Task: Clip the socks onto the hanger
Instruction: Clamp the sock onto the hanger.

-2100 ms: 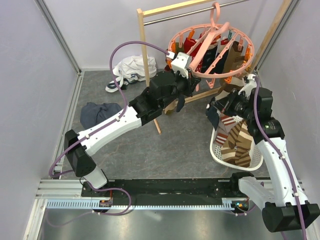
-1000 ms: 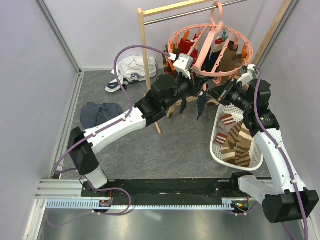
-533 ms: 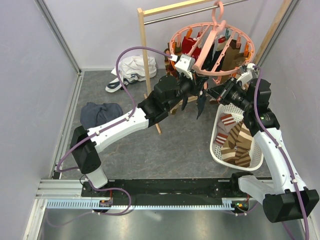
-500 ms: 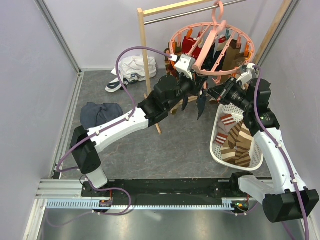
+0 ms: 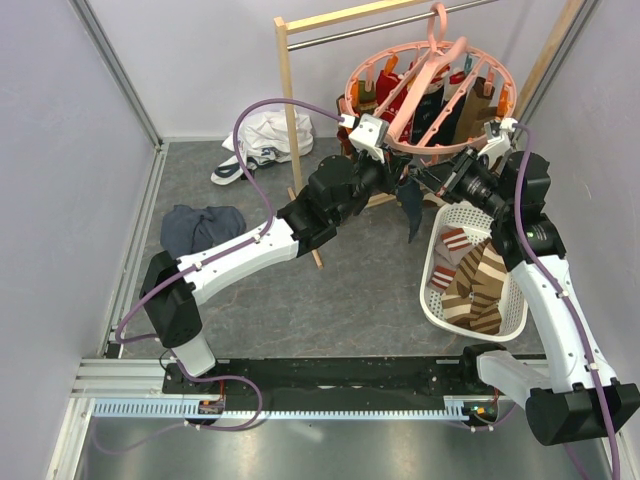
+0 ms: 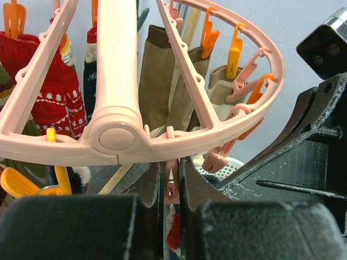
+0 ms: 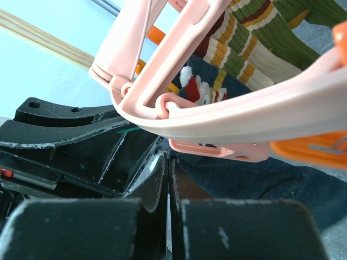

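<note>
The round pink hanger (image 5: 430,95) hangs by its hook from the metal rail, with several socks (image 5: 470,105) clipped round its ring. My left gripper (image 5: 396,178) sits just under the near rim. In the left wrist view its jaws (image 6: 171,172) are shut on a pink clip (image 6: 172,189) that hangs from the hanger's ring (image 6: 162,138). My right gripper (image 5: 443,182) is close beside it, shut on the top edge of a navy sock (image 5: 411,212) that dangles below. In the right wrist view that gripper (image 7: 167,162) holds the navy sock (image 7: 260,184) right under the ring (image 7: 244,116).
A white basket (image 5: 437,300) with several striped socks (image 5: 475,285) stands under the right arm. The wooden-framed rail's post (image 5: 292,110) stands left of the hanger. A white garment (image 5: 265,140) and a dark cloth bundle (image 5: 195,225) lie on the floor at left.
My right gripper has risen a little toward the ring's near rim. The navy sock has risen with it.
</note>
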You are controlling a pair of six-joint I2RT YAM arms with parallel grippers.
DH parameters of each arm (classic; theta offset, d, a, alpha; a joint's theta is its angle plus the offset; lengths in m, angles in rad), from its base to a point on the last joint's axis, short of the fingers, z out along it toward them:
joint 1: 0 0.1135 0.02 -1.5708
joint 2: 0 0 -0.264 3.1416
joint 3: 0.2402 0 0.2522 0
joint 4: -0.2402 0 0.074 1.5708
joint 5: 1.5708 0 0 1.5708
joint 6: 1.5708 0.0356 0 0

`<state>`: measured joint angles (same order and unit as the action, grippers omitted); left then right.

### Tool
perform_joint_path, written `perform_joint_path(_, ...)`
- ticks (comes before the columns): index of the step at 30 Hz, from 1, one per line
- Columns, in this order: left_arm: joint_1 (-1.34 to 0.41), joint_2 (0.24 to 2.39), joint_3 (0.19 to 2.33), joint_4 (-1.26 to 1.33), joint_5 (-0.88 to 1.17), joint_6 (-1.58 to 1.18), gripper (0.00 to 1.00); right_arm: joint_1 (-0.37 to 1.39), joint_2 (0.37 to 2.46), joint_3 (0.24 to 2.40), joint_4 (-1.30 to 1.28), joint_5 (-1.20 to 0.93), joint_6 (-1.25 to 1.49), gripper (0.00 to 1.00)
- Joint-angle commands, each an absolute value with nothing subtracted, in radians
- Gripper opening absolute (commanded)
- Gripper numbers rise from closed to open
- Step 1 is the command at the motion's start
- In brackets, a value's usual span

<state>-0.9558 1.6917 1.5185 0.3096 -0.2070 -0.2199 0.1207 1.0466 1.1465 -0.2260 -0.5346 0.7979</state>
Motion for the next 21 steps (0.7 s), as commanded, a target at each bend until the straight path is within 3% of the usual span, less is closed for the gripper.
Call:
perform_joint_path(1, -0.960, 1.671, 1.517, 0.325, -0.206, -0.219, 0.02, 0.124, 1.051, 1.183, -0.178, -0.560, 0.805, 0.00)
perform_joint_path(17, -0.960, 1.652, 1.545, 0.284, -0.183, -0.370, 0.02, 0.123, 1.025, 1.124, -0.112, -0.537, 0.821, 0.00)
perform_joint_path(21, -0.960, 1.649, 1.548, 0.276, -0.184, -0.376, 0.11, 0.124, 1.019, 1.108, -0.100, -0.541, 0.825, 0.00)
